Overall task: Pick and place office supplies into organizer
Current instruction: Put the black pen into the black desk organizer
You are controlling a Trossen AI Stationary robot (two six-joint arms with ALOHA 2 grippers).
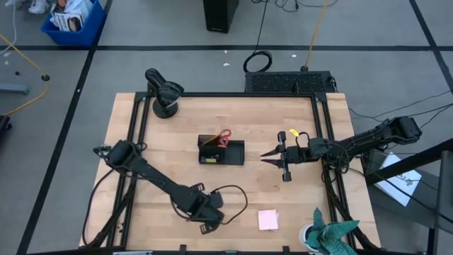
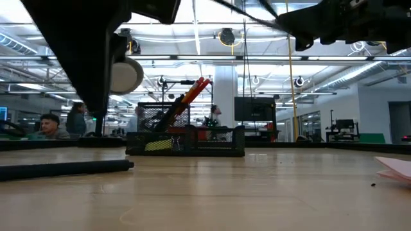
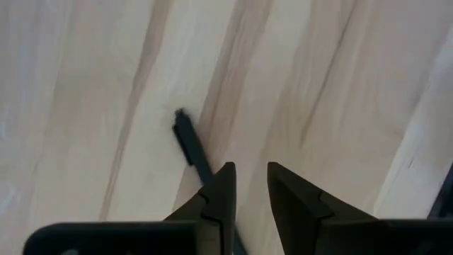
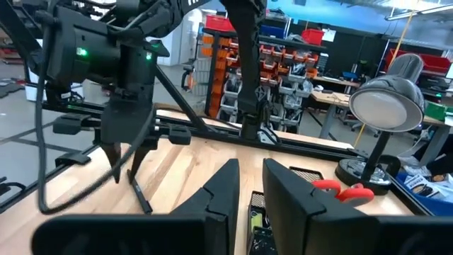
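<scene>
Grey floor (image 1: 141, 64) w/ black tape lines; blue bin (image 1: 73, 21) (top-left corner); ceiling strip lights (image 2: 192, 58).

We're in a big open robotics lab or workshop. Long ceiling lights (image 2: 192, 59) run over a wide hall, with monitors (image 2: 255, 108) and benches behind. Racks of orange and red parts bins (image 4: 279, 60) line the far wall. People (image 2: 50, 126) sit at stations in the background. Grey floor with black tape lines (image 1: 85, 67), cables (image 1: 263, 35) trailing, a blue crate (image 1: 71, 21), and a wooden worktop (image 1: 283, 205) framed in black rails.
</scene>
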